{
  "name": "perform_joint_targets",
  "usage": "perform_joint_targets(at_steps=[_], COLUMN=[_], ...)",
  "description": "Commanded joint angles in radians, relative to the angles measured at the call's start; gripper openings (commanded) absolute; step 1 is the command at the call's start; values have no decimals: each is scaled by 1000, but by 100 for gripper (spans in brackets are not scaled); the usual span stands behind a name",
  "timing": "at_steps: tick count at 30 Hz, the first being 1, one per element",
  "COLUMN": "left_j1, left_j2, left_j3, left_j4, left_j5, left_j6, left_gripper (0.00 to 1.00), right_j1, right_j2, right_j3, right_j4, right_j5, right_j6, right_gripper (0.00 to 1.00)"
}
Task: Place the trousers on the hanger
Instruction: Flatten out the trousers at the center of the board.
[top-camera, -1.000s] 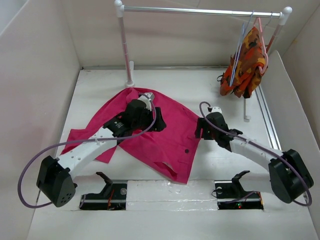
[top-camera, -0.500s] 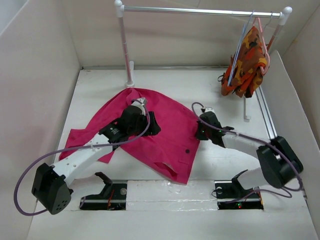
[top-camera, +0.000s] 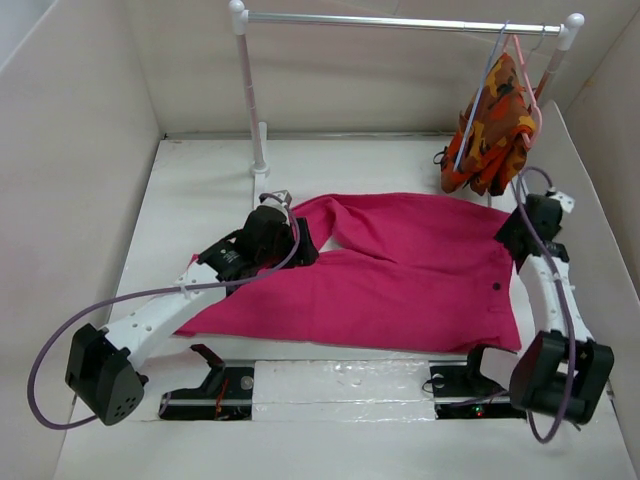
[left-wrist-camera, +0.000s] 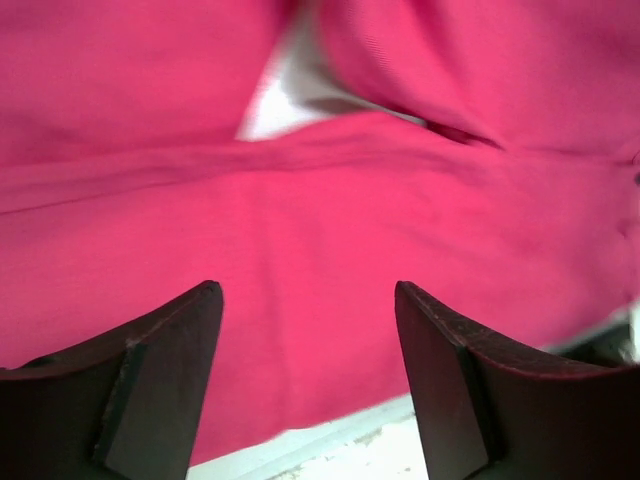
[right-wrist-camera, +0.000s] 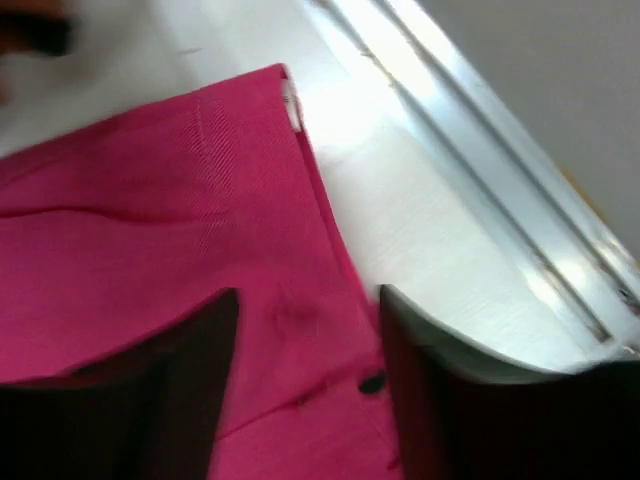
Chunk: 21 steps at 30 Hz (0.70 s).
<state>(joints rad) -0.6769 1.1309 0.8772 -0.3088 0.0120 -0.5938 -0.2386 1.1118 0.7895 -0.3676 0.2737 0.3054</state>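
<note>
Top view: the trousers (top-camera: 420, 265) lie spread flat on the table (top-camera: 200, 170), waistband right, legs left, seemingly laid out ready for hanging. The hanger (top-camera: 484, 90) hangs on the rail (top-camera: 400, 20) beside the patterned garment (top-camera: 495, 125), well apart from them. The left gripper (top-camera: 295, 245) sits over the legs near the fork, and the right gripper (top-camera: 512, 232) is at the waistband's far edge.

Left wrist: its fingers (left-wrist-camera: 160, 390) stand wide above the pink cloth, gripping nothing.

Right wrist: its fingers (right-wrist-camera: 190, 380) are apart with the waistband corner beneath them, nothing pinched, though the view is blurred
</note>
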Motion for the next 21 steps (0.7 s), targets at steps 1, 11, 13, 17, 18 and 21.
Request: perform_joint_targets(at_steps=[1,11,13,17,18,21], left_j1=[2,451,536,536,536,524], left_j2=[-13,-57,-25,172,209,320], left_j3=[62,-90,-110,-15,30,77], left_j4=[-85,2,74,47,39,34], left_j5=[-180,-101,-58,-164,-162,-139], left_j6=[-27,-198,-186,-106,-88,-9], left_gripper=[66,73,69,53,51,50], right_j1=[-116,239,364,692,816,1018], right_j2=[81,-145,-246,-322,-317,-274], right_j3=[118,-14,-143,-233,-245,-251], right_j4=[-25,66,137,125,131,160], right_j5=[7,-347,-425,-403,-389,-329], right_j6=[-54,-101,-92,-83,-81,-65], right_gripper=[69,0,0,7,13,38])
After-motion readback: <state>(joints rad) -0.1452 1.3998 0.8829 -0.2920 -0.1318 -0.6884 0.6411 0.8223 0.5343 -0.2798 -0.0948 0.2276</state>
